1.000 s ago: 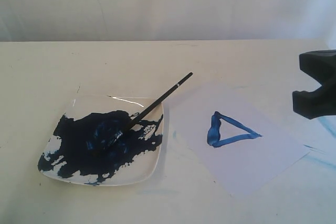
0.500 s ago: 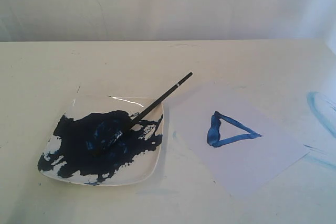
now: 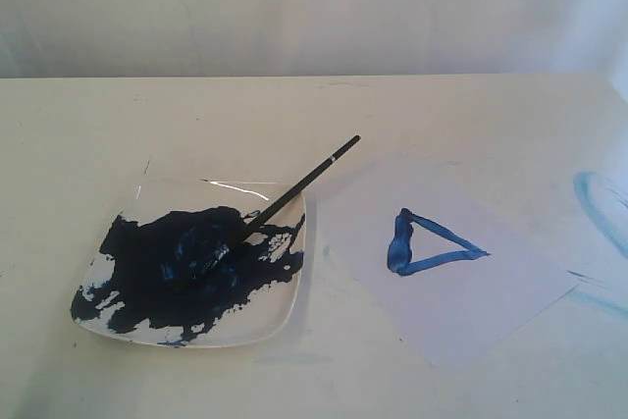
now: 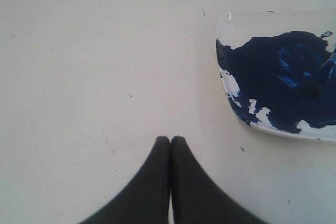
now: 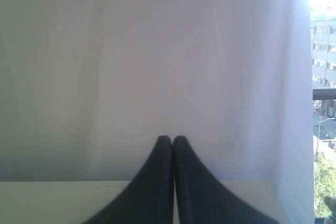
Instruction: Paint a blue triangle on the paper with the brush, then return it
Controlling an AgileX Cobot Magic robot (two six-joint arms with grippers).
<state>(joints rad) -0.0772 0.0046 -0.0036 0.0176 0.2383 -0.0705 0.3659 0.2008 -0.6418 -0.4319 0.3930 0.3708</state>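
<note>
The white paper (image 3: 461, 272) lies flat on the table at the right of the exterior view, with the blue triangle (image 3: 424, 242) painted on it. The black brush (image 3: 285, 198) rests across the square plate (image 3: 280, 316), its tip in the dark blue paint and its handle sticking out toward the paper. Neither gripper shows in the exterior view. My left gripper (image 4: 170, 139) is shut and holds nothing, hovering over bare table beside the plate (image 4: 239, 114). In its own view my right gripper (image 5: 172, 138) is shut too, pointing at a white backdrop above the table's far edge.
A pale blue curved smear (image 3: 601, 208) marks the table at the far right, beyond the paper. A white curtain (image 3: 314, 7) backs the table. A window with buildings (image 5: 323, 77) shows at the side of the right wrist view.
The right gripper, seen open at the right edge of the exterior view a second ago, has withdrawn out of that view. Brush, plate and paper have not moved.
</note>
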